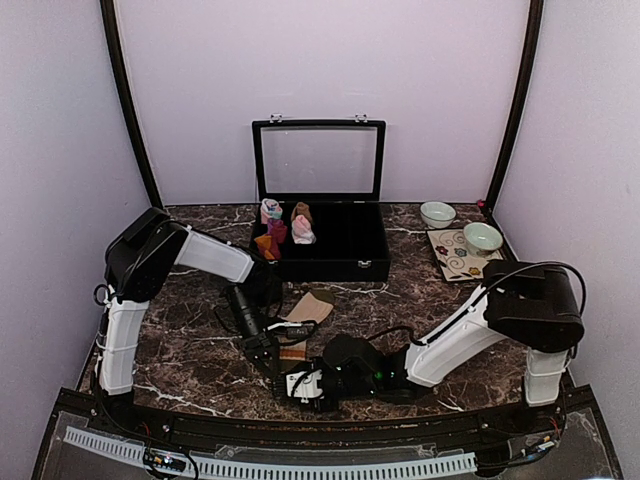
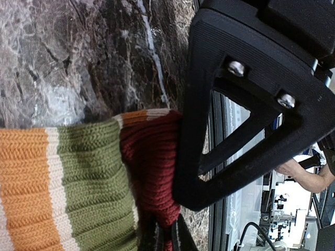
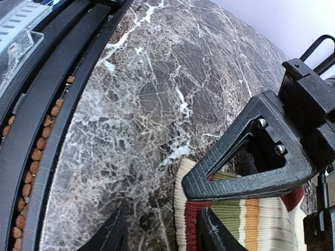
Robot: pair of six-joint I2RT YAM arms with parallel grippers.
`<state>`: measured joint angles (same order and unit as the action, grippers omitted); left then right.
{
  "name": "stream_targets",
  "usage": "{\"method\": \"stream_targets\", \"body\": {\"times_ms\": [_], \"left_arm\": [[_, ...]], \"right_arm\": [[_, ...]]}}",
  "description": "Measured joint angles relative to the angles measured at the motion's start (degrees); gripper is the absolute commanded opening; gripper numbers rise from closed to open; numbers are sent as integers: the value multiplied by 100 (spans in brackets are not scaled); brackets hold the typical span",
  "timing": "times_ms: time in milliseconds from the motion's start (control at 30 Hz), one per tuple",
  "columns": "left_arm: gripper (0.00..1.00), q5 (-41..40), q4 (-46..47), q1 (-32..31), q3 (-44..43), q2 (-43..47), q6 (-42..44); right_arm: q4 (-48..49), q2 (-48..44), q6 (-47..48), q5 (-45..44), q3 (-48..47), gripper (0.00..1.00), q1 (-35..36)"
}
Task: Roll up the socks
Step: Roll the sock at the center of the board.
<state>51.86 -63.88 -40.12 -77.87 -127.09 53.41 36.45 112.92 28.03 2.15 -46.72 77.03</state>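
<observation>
- Lilac walls close in a dark marble tabletop (image 1: 200, 370), with both arms reaching to its near middle.
- The striped socks (image 1: 303, 318) lie there mostly flat. The tan foot stretches towards the back and the banded cuff end sits nearest the arm bases.
- The left pincer (image 2: 168, 235) appears clenched on the dark red band at that cuff end, its tips nearly together with fabric between them.
- The right pincer (image 3: 159, 238) is released, its fingers spread with bare marble and the sock's edge between them. One tip sits just beside the cream cuff edge.
- Judging by the flat length, rolling has barely begun on this pair, and nearly the whole roll is left.
- Behind stands an open black box (image 1: 330, 262) with small bundles (image 1: 280, 228) in its left compartments. Pink ones are among them.
</observation>
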Motion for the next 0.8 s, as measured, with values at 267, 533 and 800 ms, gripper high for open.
{"method": "stream_targets", "body": {"times_ms": [267, 533, 800], "left_arm": [[0, -70, -66, 0, -15, 0, 0], [2, -125, -114, 0, -28, 0, 15], [18, -229, -251, 28, -42, 0, 101]], "right_arm": [[-153, 76, 85, 131, -168, 42, -79], [-428, 164, -83, 444, -361, 35, -245], [-396, 431, -343, 754, -575, 22, -448]]}}
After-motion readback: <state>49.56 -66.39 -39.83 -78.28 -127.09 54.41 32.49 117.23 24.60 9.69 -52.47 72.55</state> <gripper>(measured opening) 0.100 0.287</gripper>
